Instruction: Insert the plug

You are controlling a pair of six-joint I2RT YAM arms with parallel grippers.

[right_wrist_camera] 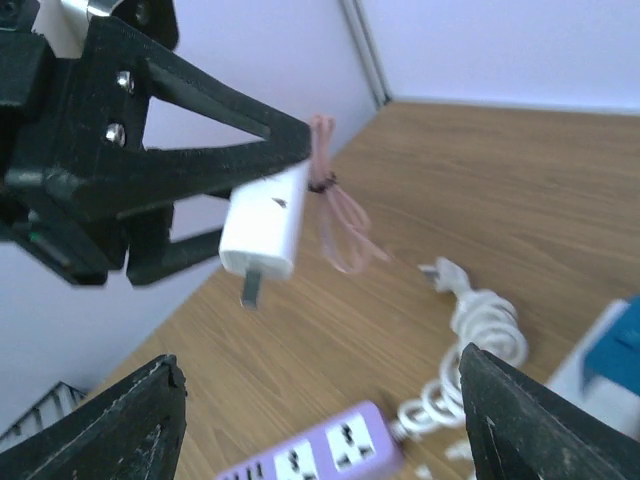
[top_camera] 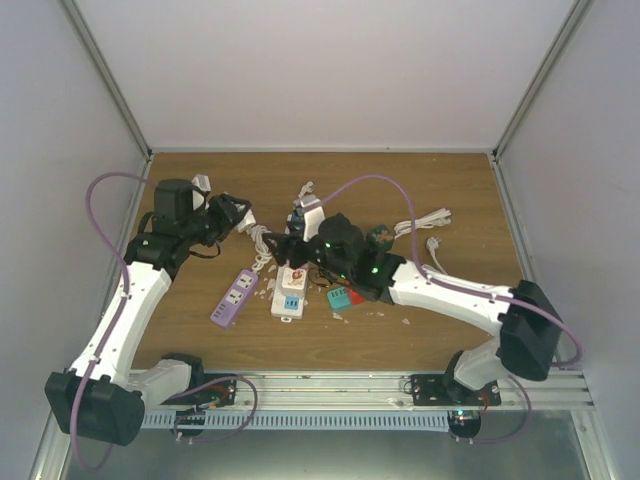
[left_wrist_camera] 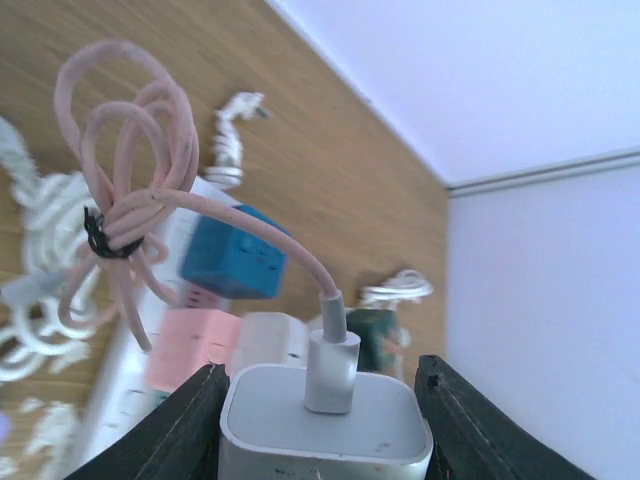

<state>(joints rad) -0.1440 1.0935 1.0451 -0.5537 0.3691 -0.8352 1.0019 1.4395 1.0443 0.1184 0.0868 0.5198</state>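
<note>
The plug [left_wrist_camera: 325, 425] is a white charger block with a pink coiled cable [left_wrist_camera: 130, 190] running from its top. My left gripper [left_wrist_camera: 320, 372] is shut on it, one black finger pressed against each side. In the right wrist view the plug [right_wrist_camera: 265, 225] hangs in the air with its metal prongs [right_wrist_camera: 250, 290] pointing down, above the wooden table. A purple power strip [right_wrist_camera: 320, 450] lies below it, between the spread fingers of my right gripper [right_wrist_camera: 320, 360], which is open and holds nothing. From above, the left gripper [top_camera: 235, 215] and the right gripper [top_camera: 290, 245] are close together.
On the table lie the purple strip [top_camera: 232, 297], a white strip [top_camera: 290, 292] carrying pink and blue adapters, a blue cube adapter [left_wrist_camera: 235, 255], a teal block [top_camera: 340, 297] and coiled white cables [right_wrist_camera: 480, 330] [top_camera: 425, 225]. Walls enclose the table on three sides.
</note>
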